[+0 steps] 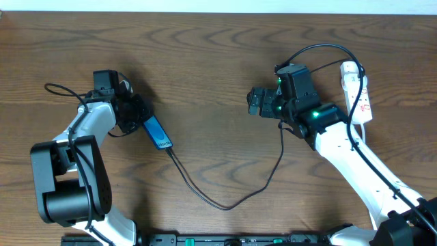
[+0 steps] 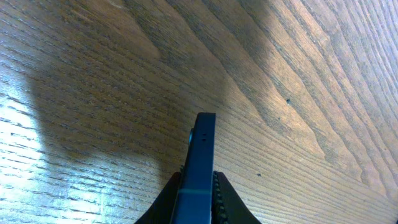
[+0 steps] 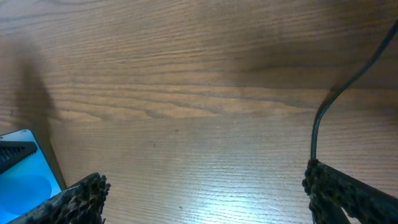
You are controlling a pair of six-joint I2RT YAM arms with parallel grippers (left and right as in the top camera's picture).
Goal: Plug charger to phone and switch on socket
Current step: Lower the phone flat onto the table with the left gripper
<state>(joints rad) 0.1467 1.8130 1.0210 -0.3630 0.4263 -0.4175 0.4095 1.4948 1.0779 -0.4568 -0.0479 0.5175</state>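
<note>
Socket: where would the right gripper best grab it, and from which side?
Pinch the socket across its narrow width, around mid-length, coming down from above. It lies flat, long and slim, so the two long sides are likely the only faces the open right gripper can span.

No writing could be read in any of the views. The phone (image 1: 156,132) carried a short line of white lettering at the lower end of its light-blue screen, but from overhead it was too small to make out. The socket (image 1: 358,92) bore small red marks, none legible as letters or numbers. In the right wrist view the phone's blue screen corner (image 3: 25,180) showed only blurred shapes.
</note>
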